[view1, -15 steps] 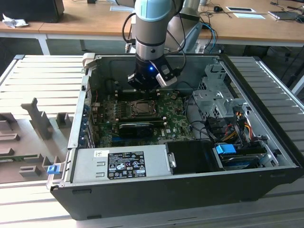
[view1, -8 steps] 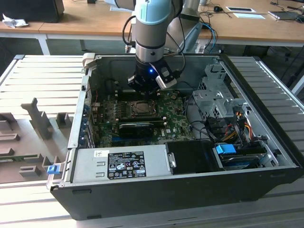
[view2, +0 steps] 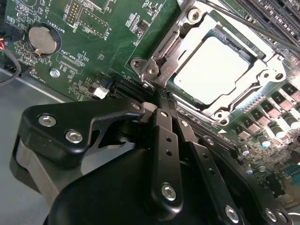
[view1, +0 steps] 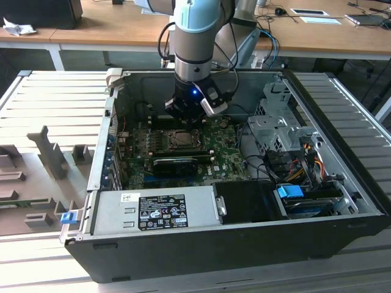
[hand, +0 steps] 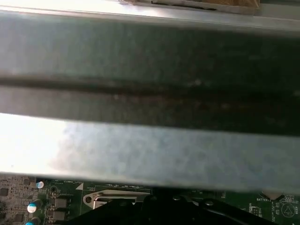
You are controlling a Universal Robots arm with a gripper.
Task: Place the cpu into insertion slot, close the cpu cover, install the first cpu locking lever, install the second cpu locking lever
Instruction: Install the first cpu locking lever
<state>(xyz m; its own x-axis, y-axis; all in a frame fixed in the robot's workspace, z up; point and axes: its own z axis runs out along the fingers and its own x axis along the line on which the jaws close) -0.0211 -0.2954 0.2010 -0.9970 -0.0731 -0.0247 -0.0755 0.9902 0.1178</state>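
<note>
- Claw (view2: 161, 96): black, two-fingered, fingers pressed together with nothing between them; in the second wrist view the tips sit at the edge of the socket, by the corner hinge of its metal frame.
- Arm (view1: 193, 36): grey with pale blue joint caps, reaching straight down into the open computer case (view1: 342, 226); a small blue light glows on the wrist.
- Cpu (view2: 211, 70): pale, flat and square, lying seated in the insertion slot (view2: 243, 101), flush inside the frame's opening.
- Cpu cover (view2: 174, 43): silver metal frame, lying down flat around the chip, its cut-out leaving the chip's face bare.
- Locking lever (view2: 262, 35): a thin rod runs along the far side of the socket in the second wrist view; whether it is latched cannot be told.
- Motherboard (view2: 98, 42): green, with a round coin battery (view2: 41, 39) near one corner and a row of capacitors (view2: 281, 124) beside the socket.
- Graphics card (view1: 176, 163): long and black, just in front of the socket in the exterior view.
- Power supply (view1: 153, 210): grey box with a label, along the near wall of the case.
- Case wall (hand: 150, 108): grey sheet metal close before the first wrist view, with a strip of green board below it.
- Tabletop (view1: 36, 110): ribbed grey surface bearing the case, with grey fixtures (view1: 52, 152) toward the exterior view's left.
</note>
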